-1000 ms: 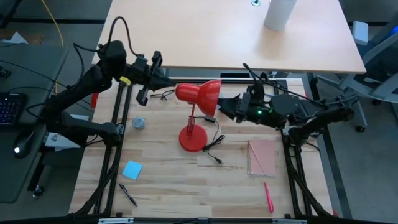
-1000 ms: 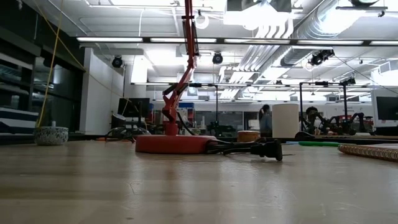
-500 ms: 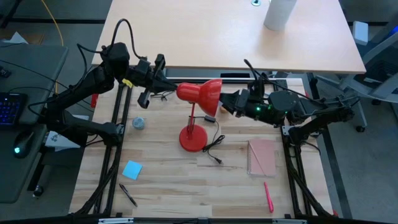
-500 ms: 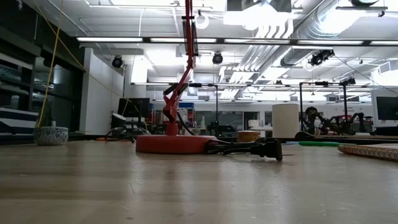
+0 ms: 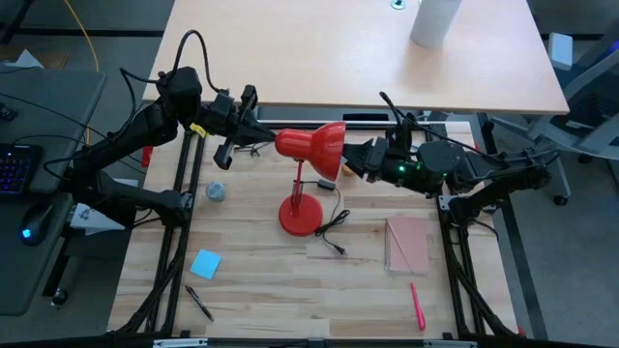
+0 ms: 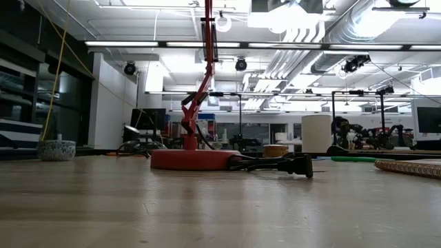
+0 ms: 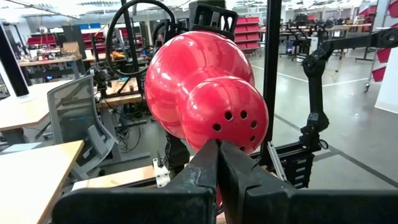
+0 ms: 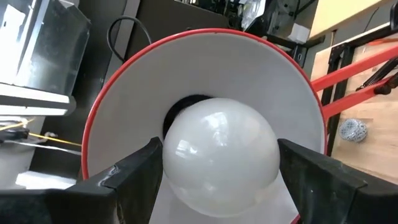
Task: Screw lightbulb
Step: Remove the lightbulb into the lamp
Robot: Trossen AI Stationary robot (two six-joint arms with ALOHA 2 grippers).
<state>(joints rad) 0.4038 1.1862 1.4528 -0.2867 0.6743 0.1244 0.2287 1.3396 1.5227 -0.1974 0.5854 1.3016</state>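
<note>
The red desk lamp stands mid-table on its round base [image 5: 300, 215], and its shade [image 5: 311, 145] is held level with the mouth facing the table's right. My left gripper [image 5: 263, 132] is shut at the shade's rear dome [image 7: 224, 121]. My right gripper [image 5: 354, 159] is at the shade's mouth, holding the white lightbulb [image 8: 221, 149]. The bulb sits inside the white-lined shade [image 8: 273, 81], and its screw base is hidden behind the globe. In the low view only the lamp's base [image 6: 193, 159] and stem show. My left gripper's shut fingertips [image 7: 217, 149] meet the lower part of the shade's rear dome [image 7: 214, 135], coming level from the table's left. I cannot tell whether they pinch anything there. My right gripper pinches the bulb's round globe [image 8: 174, 155] between its two fingers [image 8: 134, 171], one on each side. It comes level from the table's right, pointing into the shade's mouth. The bulb is clear of the table, inside the shade.
The lamp's black cord and plug [image 5: 335, 232] lie right of the base. A pink notebook [image 5: 407, 244] and a pink pen [image 5: 418, 305] lie at the right. A blue note [image 5: 205, 263], a black pen [image 5: 199, 303] and a small grey pot [image 5: 217, 191] lie at the left.
My right gripper has barely moved and is still at the shade's mouth with the bulb. My left gripper and the shade have shifted a little toward the right.
</note>
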